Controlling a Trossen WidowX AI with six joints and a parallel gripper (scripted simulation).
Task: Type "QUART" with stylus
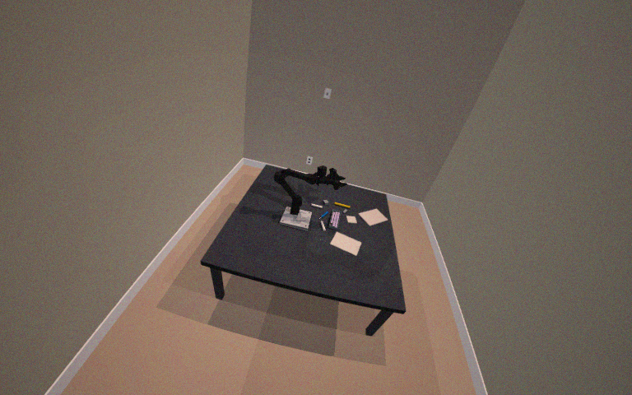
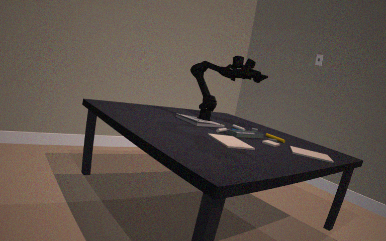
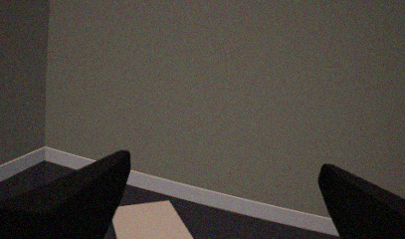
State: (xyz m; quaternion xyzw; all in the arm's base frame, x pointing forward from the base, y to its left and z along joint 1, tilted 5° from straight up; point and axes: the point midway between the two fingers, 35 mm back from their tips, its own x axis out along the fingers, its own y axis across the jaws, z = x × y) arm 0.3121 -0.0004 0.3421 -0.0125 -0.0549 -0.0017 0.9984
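Note:
The keyboard (image 1: 334,220) (image 2: 250,135), with pinkish-purple keys in the top view, lies on the dark desk (image 1: 280,259) (image 2: 159,131) in front of the arm's base. A thin blue pen-like stick (image 1: 323,214), which looks like the stylus, lies between the base and the keyboard; in the exterior view it is mostly hidden behind the keyboard. My gripper (image 1: 345,181) (image 2: 263,79) (image 3: 226,166) is wide open and empty, held high above the desk and pointing roughly level toward the wall. The wrist view shows neither keyboard nor stick. Single key letters are too small to read.
White sticks (image 1: 316,205) (image 1: 322,225) and a yellow stick (image 1: 341,205) (image 2: 275,137) lie around the keyboard. A small pale block (image 1: 351,220) (image 2: 271,142) and two flat pale pads (image 1: 373,216) (image 1: 346,243) lie beyond and beside it. Small grey pieces lie near the yellow stick.

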